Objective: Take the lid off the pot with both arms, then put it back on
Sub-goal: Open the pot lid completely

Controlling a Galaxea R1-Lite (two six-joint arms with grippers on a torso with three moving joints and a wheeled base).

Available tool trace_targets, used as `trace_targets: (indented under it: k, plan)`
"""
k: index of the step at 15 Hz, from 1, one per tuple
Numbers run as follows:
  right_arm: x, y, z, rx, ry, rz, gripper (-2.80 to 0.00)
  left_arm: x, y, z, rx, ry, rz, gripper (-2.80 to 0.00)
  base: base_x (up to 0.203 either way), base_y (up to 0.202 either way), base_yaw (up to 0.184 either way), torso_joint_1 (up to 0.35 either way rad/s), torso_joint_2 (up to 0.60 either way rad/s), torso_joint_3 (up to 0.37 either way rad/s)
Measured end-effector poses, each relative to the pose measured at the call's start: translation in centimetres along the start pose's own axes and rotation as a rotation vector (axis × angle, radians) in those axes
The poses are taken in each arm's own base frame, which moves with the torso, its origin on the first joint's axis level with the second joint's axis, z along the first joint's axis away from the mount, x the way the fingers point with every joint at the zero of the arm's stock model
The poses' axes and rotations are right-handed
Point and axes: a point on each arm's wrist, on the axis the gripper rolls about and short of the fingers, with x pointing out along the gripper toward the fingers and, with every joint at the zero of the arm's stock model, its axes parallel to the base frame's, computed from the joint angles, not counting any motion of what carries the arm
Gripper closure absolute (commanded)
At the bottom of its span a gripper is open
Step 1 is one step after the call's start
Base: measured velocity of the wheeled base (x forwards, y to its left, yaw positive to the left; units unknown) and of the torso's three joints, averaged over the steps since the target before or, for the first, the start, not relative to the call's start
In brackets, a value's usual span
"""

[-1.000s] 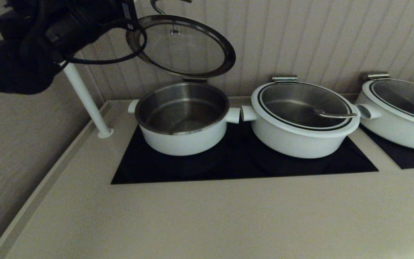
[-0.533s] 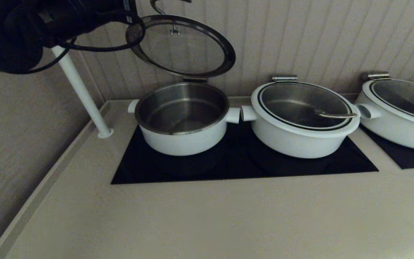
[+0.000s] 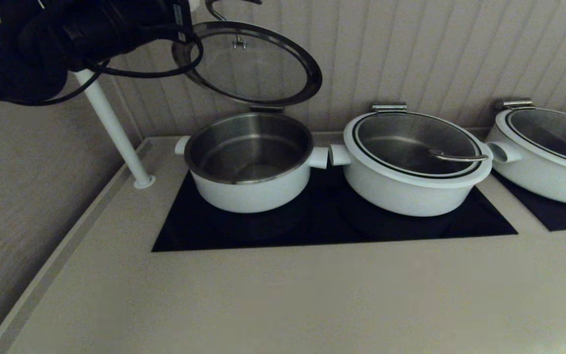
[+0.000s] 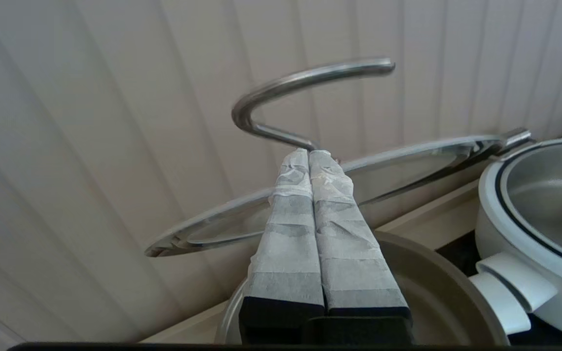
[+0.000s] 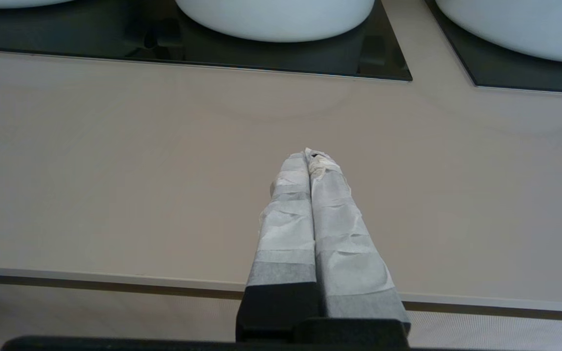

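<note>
Above the small white straight-sided pot (image 3: 248, 164), the round clear glass lid (image 3: 251, 61) stands tilted up. Left wrist view: left gripper (image 4: 309, 155) pinches its steel loop handle (image 4: 305, 80). Right wrist view: right gripper (image 5: 310, 157), fingers together, hovers over the beige counter (image 5: 115, 170).

Right end effector (image 5: 309, 155) closed over beige counter (image 5: 115, 170), white pots beyond

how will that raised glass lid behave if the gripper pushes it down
The lid looks hinged at the pot's back rim, so it would likely swing, not slide. Glass pane: probably fragile. The left gripper, shut by its steel handle, might slip.
</note>
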Motion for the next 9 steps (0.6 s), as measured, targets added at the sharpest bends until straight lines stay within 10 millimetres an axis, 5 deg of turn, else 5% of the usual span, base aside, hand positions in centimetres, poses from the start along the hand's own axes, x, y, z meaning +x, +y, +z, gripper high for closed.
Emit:
trace_targets:
  k: [9]
  plan:
    - [0.0, 0.0, 0.0, 0.0, 0.0, 0.0, 0.0, 2.1, 0.0, -2.8, 0.012, 0.044, -0.002, 0.0, 0.0, 0.0, 0.0, 0.0, 0.0, 0.0]
